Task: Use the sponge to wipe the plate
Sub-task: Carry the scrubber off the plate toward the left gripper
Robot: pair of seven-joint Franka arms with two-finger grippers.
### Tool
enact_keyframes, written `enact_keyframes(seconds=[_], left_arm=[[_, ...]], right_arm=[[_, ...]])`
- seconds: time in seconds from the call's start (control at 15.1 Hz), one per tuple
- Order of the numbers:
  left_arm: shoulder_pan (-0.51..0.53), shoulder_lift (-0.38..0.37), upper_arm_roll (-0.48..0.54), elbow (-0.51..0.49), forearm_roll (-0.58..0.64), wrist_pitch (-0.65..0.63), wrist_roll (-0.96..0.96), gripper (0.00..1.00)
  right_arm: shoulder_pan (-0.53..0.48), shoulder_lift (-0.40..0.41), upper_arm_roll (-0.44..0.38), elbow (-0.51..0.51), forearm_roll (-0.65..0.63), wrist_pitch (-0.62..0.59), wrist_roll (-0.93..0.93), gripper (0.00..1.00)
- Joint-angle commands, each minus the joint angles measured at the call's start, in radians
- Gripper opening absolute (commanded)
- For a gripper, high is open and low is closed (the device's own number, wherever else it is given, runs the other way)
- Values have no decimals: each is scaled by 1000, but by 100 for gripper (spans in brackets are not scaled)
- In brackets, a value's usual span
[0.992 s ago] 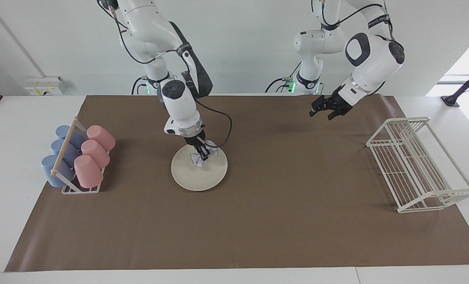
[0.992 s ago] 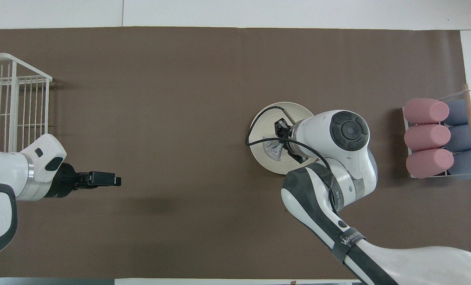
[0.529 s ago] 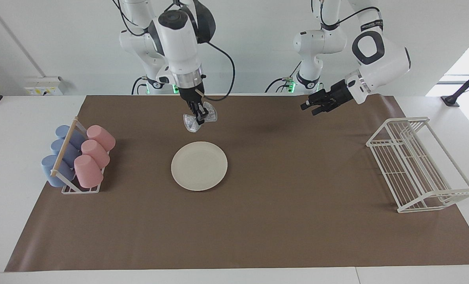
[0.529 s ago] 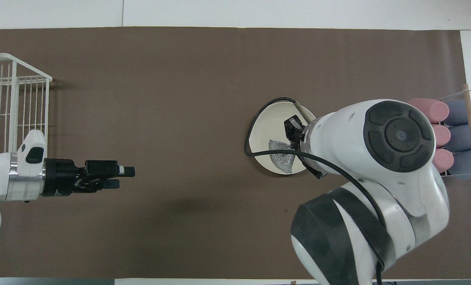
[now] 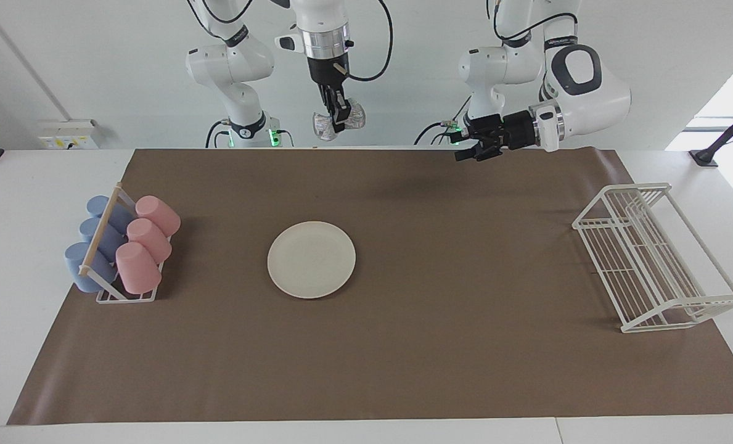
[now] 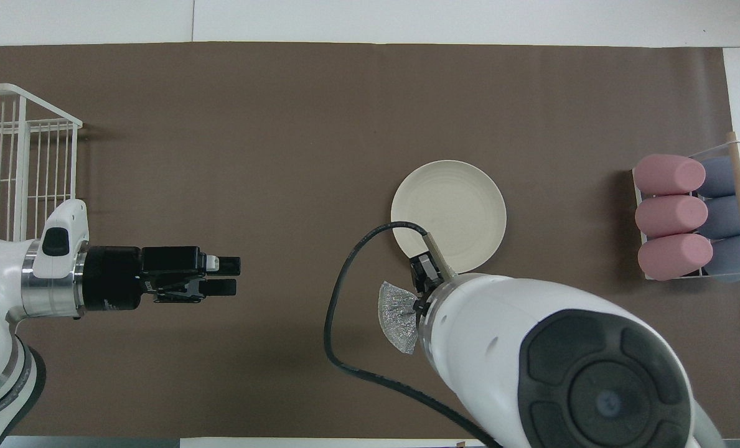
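- A round cream plate (image 5: 311, 259) lay flat and bare on the brown mat (image 5: 403, 370) covering the tabletop, toward the right arm's end, beside a rack of pink and blue cups (image 5: 122, 246).
- The right pincer (image 5: 339, 118) hung high in the air over the mat, between the plate and the edge nearest the robots, its fingers clamped on the silvery mesh sponge (image 5: 335, 122), which drooped on both sides of the fingertips.
- In the overhead view the sponge (image 6: 398, 315) showed just clear of the plate's rim (image 6: 407, 186), not above its middle.
- The left pincer (image 5: 472, 151) waited in the air over the mat, well in from its robot-side edge, pointing sideways, fingers parted and holding nothing.
- A white wire rack (image 5: 650, 259) stood at the left arm's end, well apart from the plate.
- Judgement: the sponge was off the plate, so any further wiping would call for bringing it back over the plate's centre and lowering gently until the mesh flattened.
- Light pressure and small sweeps seemed wise, since nothing held the plate and it could slide on the mat.
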Motion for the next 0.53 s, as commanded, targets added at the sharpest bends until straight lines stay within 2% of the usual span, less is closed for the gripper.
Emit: enact_keyframes(seconds=[0.0,0.2,0.46], left_arm=[[-55,-26,8,-21,-70,-33,27,100],[-160,-44,5,-44,-131,36,27,100],[-230,-44,3,-43,-211,121,26,100]], right_arm=[[7,28,3,62,64,-16,108,0],[12,28,3,62,71,-15,139,0],[12,28,3,60,65,-4,137,0]])
